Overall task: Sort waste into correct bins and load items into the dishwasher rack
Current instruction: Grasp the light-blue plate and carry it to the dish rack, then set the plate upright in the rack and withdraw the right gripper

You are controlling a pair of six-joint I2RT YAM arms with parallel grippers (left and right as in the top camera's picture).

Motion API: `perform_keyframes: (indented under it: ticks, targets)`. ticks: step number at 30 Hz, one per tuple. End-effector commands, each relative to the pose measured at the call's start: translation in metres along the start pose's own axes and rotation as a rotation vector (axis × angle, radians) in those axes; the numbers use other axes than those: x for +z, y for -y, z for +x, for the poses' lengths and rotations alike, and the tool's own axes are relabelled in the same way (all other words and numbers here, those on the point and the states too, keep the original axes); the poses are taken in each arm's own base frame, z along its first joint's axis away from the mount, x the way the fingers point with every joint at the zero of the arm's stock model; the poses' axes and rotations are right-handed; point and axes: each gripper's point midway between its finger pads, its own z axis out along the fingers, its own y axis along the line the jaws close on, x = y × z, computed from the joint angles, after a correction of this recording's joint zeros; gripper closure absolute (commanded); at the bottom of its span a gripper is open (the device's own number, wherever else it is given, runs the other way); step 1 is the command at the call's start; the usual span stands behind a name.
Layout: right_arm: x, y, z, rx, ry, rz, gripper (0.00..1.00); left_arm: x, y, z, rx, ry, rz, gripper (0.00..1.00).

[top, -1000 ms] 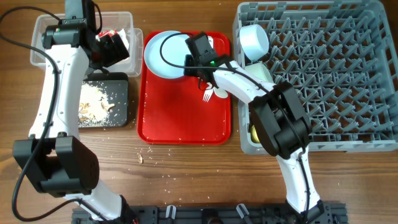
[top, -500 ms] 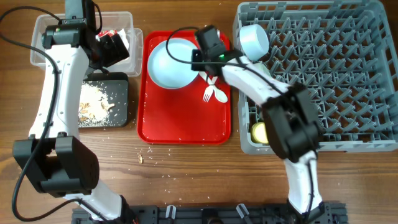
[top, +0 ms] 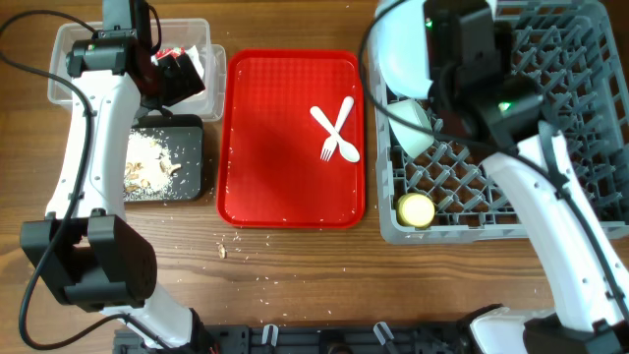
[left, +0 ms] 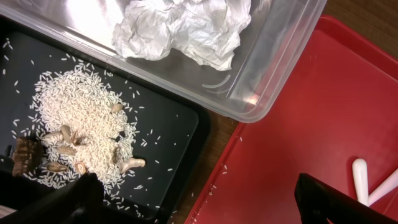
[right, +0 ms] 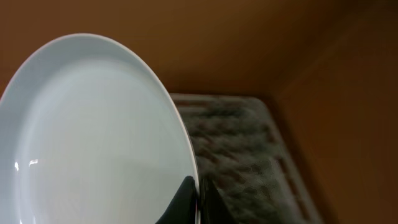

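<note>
My right gripper (right: 196,193) is shut on the rim of the pale blue plate (right: 93,137) and holds it raised over the far-left corner of the grey dishwasher rack (top: 550,138); overhead the plate (top: 398,49) stands tilted. A mint bowl (top: 413,126) and the yellow cup (top: 415,209) sit in the rack. The white fork and spoon (top: 336,133) lie crossed on the red tray (top: 285,187). My left gripper (left: 199,205) is open above the clear tub (left: 273,68) and black tray (left: 168,124). Crumpled tissue (left: 186,28) lies in the tub; rice and brown scraps (left: 74,124) lie in the black tray.
The red-and-white wrapper (top: 172,54) shows in the clear tub beside the left arm. Crumbs (top: 224,248) lie on the wooden table in front of the red tray. The rack's upright pegs fill its floor.
My right gripper has lifted the plate off the red tray and carried it right, up over the rack's left side. The left arm has not moved.
</note>
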Motion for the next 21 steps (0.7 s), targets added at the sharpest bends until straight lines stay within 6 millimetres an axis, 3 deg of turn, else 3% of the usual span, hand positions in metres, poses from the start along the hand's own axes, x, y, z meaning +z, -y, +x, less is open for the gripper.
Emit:
perform_keyframes:
  ticks: [1, 5, 8, 13, 18, 20, 21]
  targets:
    - [0.027, 0.039, 0.024, -0.216, -0.111, 0.184, 0.96, -0.009, 0.000, -0.008, -0.001, 0.035, 0.000, 0.00]
    - [0.057, 0.055, 0.040, -0.251, -0.180, 0.219, 0.96, -0.009, 0.000, -0.008, -0.001, 0.035, 0.000, 0.00]
    - [0.084, 0.048, 0.051, -0.367, -0.226, 0.174, 0.96, -0.009, 0.000, -0.008, -0.001, 0.035, 0.000, 0.00]
    - [0.123, 0.018, 0.074, -0.482, -0.293, 0.128, 0.96, -0.009, 0.000, -0.008, -0.001, 0.035, 0.001, 0.00]
    - [0.147, -0.020, 0.095, -0.507, -0.321, -0.006, 0.96, -0.009, 0.000, -0.008, -0.001, 0.035, 0.000, 0.00]
    - [0.149, -0.033, 0.096, -0.496, -0.308, -0.078, 0.91, -0.009, 0.000, -0.008, -0.001, 0.035, 0.000, 0.00]
    - [0.149, -0.039, 0.095, -0.488, -0.296, -0.110, 0.84, -0.009, 0.000, -0.008, -0.001, 0.035, 0.000, 0.00]
